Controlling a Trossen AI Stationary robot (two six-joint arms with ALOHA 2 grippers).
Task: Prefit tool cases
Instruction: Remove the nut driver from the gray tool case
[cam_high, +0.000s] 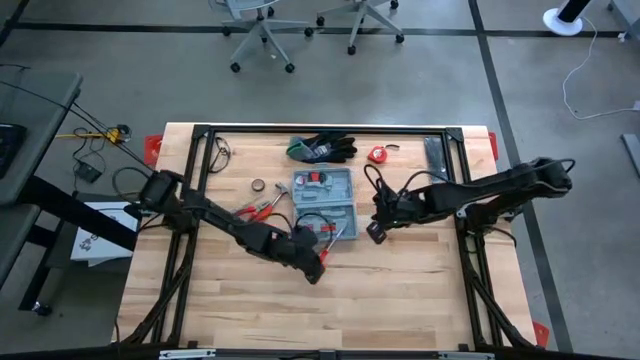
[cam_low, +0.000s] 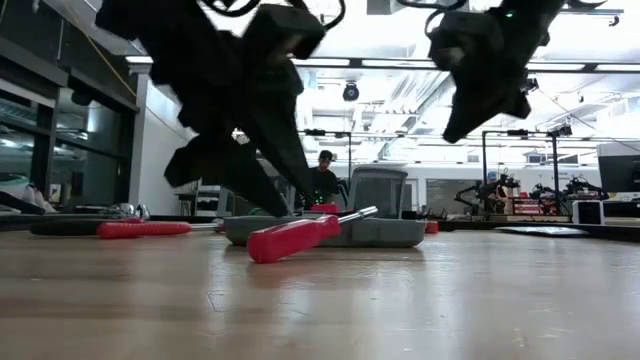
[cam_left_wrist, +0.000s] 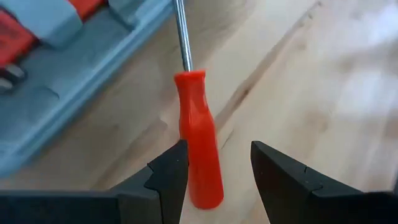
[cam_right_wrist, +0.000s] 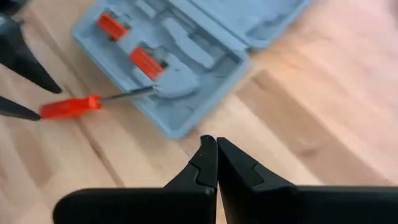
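left pincer (cam_left_wrist: 214, 171) spread astride screwdriver (cam_left_wrist: 198, 137) handle, 6 o'clock of case (cam_high: 325, 200) | right pincer (cam_right_wrist: 216, 155) pressed together, 3 o'clock of case

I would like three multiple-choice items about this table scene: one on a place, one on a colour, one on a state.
1. Where does the screwdriver's shaft rest?
A. On the edge of the open tool case
B. On the gloves
C. Under the right arm

2. What colour is the screwdriver's handle?
A. Blue
B. Red
C. Yellow

3. How do the right gripper's fingers stand?
A. Wide open
B. Closed on a tool
C. Shut, holding nothing

Answers:
1. A, its tip lies over the case's rim in the right wrist view.
2. B, the left wrist view shows it red between the left gripper's open fingers.
3. C, the fingertips meet above bare wood.
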